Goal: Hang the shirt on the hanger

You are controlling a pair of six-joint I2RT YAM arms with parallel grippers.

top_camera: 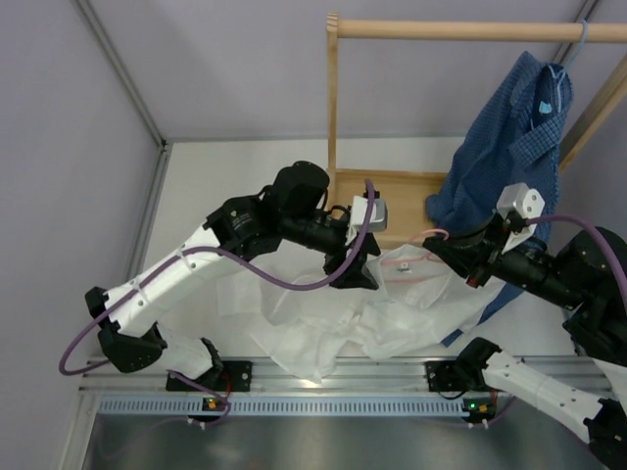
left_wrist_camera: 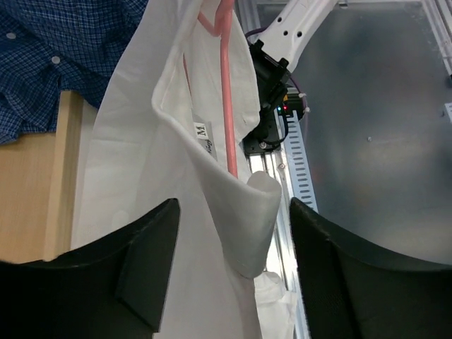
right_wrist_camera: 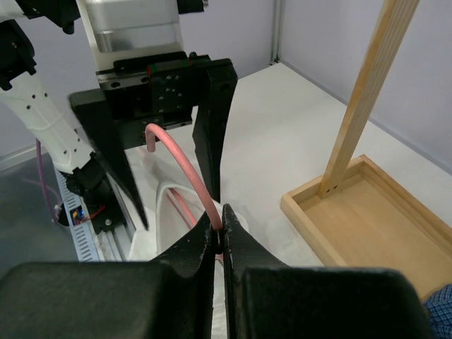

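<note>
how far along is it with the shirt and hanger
Done: hanger wire runs inside the shirt collar. In hand: right end effector shut on the hanger, left end effector open around the collar. Left: most of the shirt lies crumpled on the table.

A wooden rack (top_camera: 333, 108) stands at the far right of the white table (top_camera: 225, 186), its tray base (top_camera: 397, 186) flat on the surface. A blue checked shirt (top_camera: 509, 147) hangs from the top bar (top_camera: 470, 29) on a light blue hanger (top_camera: 580, 41), its lower part draped over the tray's right end. A metal rail (top_camera: 333, 377) runs along the near edge.
</note>
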